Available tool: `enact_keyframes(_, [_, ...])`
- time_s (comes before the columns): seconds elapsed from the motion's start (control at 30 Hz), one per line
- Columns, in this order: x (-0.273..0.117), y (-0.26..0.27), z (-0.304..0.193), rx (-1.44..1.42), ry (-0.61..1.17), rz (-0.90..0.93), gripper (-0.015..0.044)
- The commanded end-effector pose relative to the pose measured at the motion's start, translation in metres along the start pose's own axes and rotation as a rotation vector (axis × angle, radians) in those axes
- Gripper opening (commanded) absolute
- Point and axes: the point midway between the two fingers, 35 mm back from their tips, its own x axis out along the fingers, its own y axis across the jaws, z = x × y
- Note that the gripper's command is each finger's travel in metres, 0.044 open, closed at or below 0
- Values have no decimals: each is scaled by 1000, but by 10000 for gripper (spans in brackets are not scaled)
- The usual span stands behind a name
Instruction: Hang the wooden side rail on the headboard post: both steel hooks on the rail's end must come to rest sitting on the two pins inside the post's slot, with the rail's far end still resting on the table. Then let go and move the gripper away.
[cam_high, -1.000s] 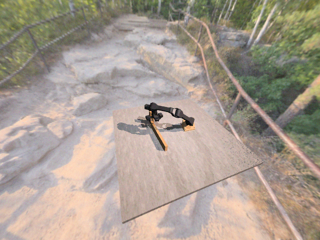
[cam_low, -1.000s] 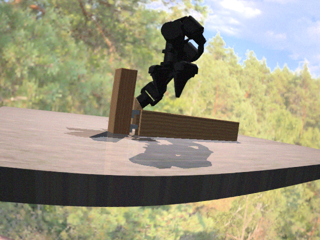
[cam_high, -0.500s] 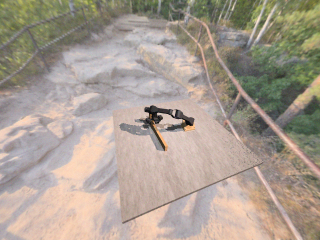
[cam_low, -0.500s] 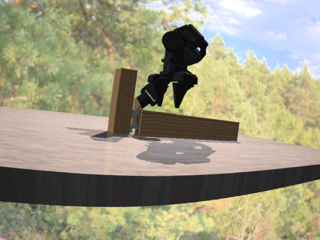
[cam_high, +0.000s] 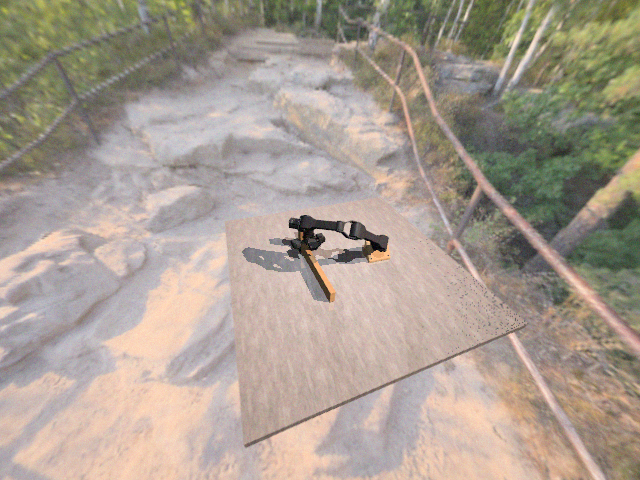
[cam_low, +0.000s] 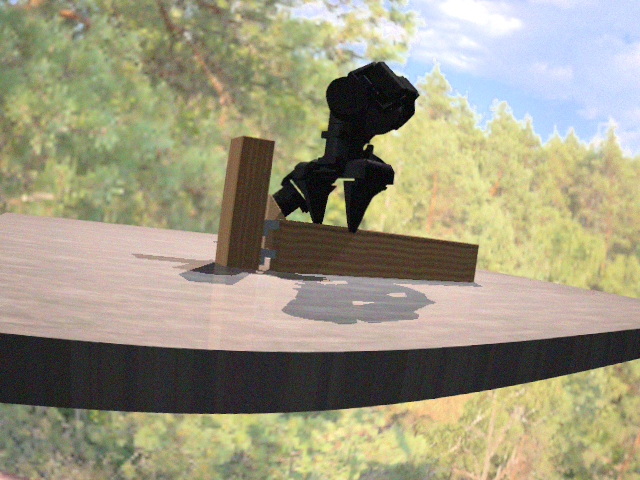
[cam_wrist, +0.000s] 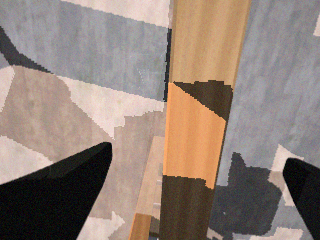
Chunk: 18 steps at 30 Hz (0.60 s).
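The wooden side rail (cam_high: 319, 272) (cam_low: 372, 253) (cam_wrist: 200, 125) lies on edge with its far end on the table (cam_high: 361, 335) (cam_low: 155, 310). Its hooked end sits against the upright headboard post (cam_low: 244, 201). Two grey steel hooks (cam_low: 268, 227) (cam_low: 267, 253) reach into the post's face; the pins inside the slot are hidden. My gripper (cam_high: 310, 241) (cam_low: 334, 223) (cam_wrist: 195, 157) is open. Its fingertips point down on either side of the rail's top edge, close to the post, with clear gaps to the rail in the wrist view.
The arm's base stands on a small wooden block (cam_high: 375, 254) to the right of the post. The arm's shadow falls on the table in front of the rail (cam_low: 356, 302). Rocky ground and rope fences surround the table.
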Motion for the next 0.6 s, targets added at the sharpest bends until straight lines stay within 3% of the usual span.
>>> enact_keyframes(0.0, [10,1,2,2,-5,4,440])
enact_keyframes(0.57, [37,2,3,2,-7,4,440])
